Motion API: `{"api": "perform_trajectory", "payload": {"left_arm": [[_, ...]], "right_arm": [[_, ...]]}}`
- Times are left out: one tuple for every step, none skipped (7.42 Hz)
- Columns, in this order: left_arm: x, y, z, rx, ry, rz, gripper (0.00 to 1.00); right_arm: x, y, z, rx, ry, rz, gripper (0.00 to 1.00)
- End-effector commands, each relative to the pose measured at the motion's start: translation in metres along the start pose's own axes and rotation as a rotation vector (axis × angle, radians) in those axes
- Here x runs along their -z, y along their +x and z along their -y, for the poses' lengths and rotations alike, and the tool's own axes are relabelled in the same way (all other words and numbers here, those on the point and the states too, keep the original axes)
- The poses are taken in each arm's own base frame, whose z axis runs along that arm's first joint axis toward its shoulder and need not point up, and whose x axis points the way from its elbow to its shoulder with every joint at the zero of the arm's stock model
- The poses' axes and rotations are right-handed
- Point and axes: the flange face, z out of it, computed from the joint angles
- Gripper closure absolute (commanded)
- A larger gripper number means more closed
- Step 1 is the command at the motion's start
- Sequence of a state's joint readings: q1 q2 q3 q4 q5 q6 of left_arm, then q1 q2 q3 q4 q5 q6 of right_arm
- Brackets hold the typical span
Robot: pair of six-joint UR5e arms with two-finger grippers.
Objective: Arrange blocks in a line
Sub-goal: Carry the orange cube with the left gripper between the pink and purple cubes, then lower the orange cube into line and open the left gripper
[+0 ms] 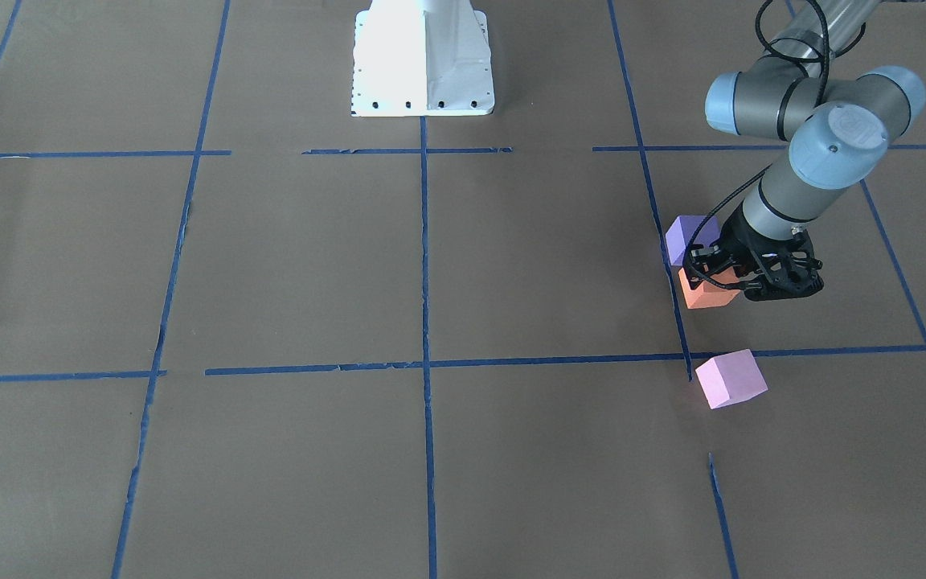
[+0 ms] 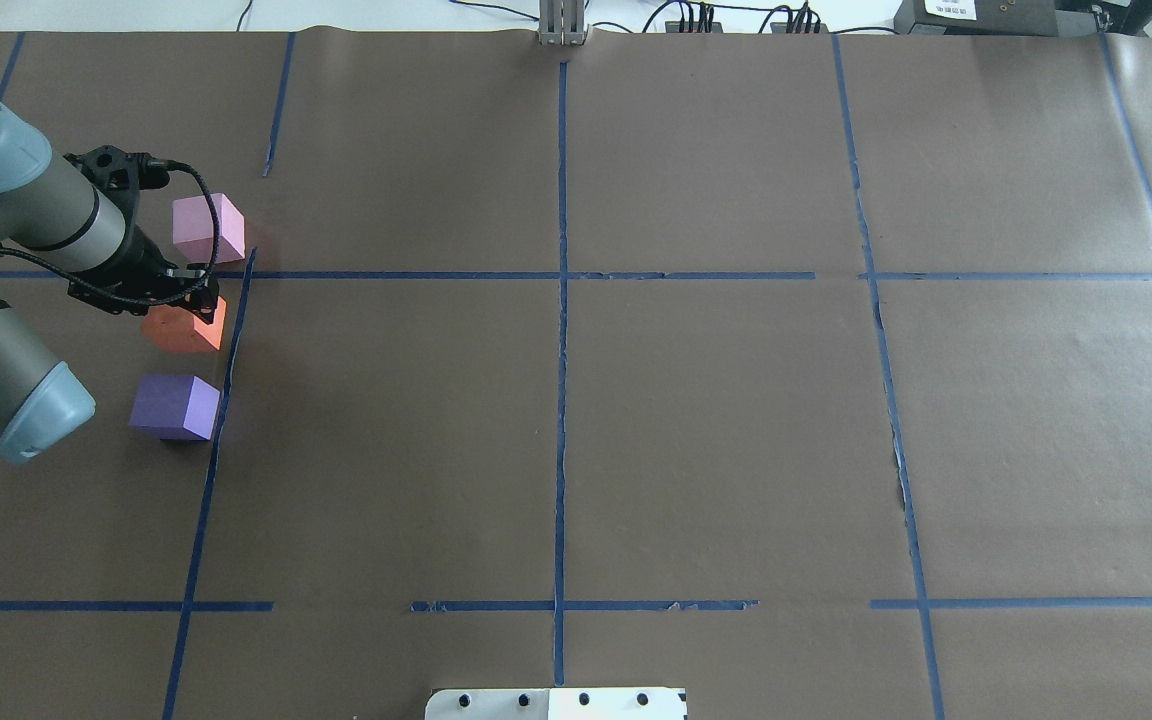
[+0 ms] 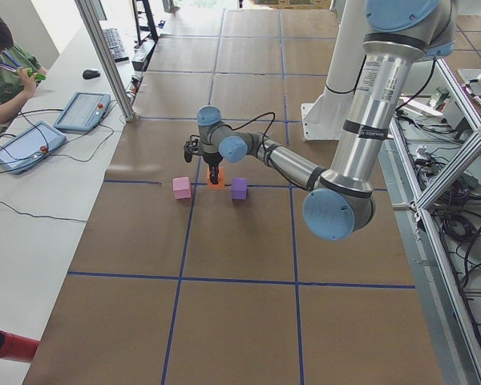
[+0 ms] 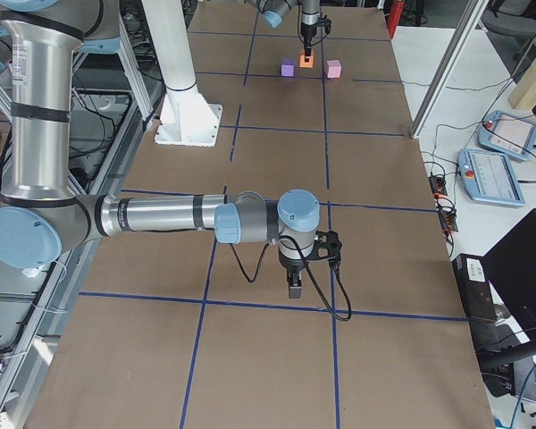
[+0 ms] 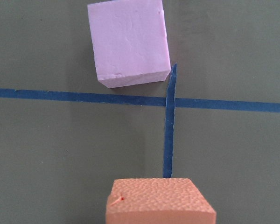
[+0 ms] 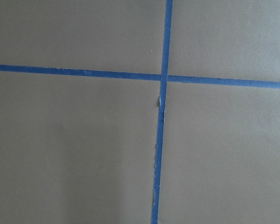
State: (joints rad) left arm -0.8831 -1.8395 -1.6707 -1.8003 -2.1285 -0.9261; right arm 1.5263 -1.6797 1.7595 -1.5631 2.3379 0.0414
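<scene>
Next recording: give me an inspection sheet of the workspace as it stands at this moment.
Surface: brown paper table with a blue tape grid, the tape torn in spots.
Job's things: pink block and purple block lie beside one tape line, apart from each other; orange block is held above the table between them. The pink one sits turned.
Clutter: nothing seen.
Grippers: left gripper is shut on the orange block. Right gripper points down near a tape crossing, open or shut unclear.
Cables: black cable loops along the left wrist, and another hangs at the right wrist.
Surroundings: white robot base; person at a side desk with tablets.
</scene>
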Motion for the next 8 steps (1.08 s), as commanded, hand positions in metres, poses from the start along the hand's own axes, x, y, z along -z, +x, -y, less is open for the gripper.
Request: {"api": "perform_trajectory", "payload": {"left_arm": [[-0.0178,-0.0099,0.0056,-0.009,0.009,-0.011,1.00],[-0.0184,-0.0105,0.0059,-0.013,0.009,-0.009,1.00],[-0.0189,-0.0108,0.0060,-0.019,0.009,-0.009,0.91],[-0.0250,-0.0130,0.0093,-0.022,0.007,-0.004,0.01],[-0.0267,-0.0145,0.0095,-0.025,0.010,-0.008,0.00],[-0.0268,-0.0145,0.0095,-0.025,0.010,-0.008,0.00],[-0.0262,-0.0134,0.0099,-0.028,0.012,-0.010,0.00],[-0.0216,-0.0123,0.0114,-0.035,0.019,-0.015,0.00]], "right_arm": [[0.0000,-0.0001,0.0000,0.000,0.000,0.001,0.00],[0.0000,0.0000,0.0000,0.000,0.000,0.000,0.00],[0.0000,0.0000,0.0000,0.000,0.000,0.000,0.00],[0.0000,0.0000,0.0000,0.000,0.000,0.000,0.00],[0.0000,0.0000,0.0000,0.000,0.000,0.000,0.00],[0.0000,0.0000,0.0000,0.000,0.000,0.000,0.00],[0.0000,0.0000,0.0000,0.000,0.000,0.000,0.00],[0.0000,0.0000,0.0000,0.000,0.000,0.000,0.00]]}}
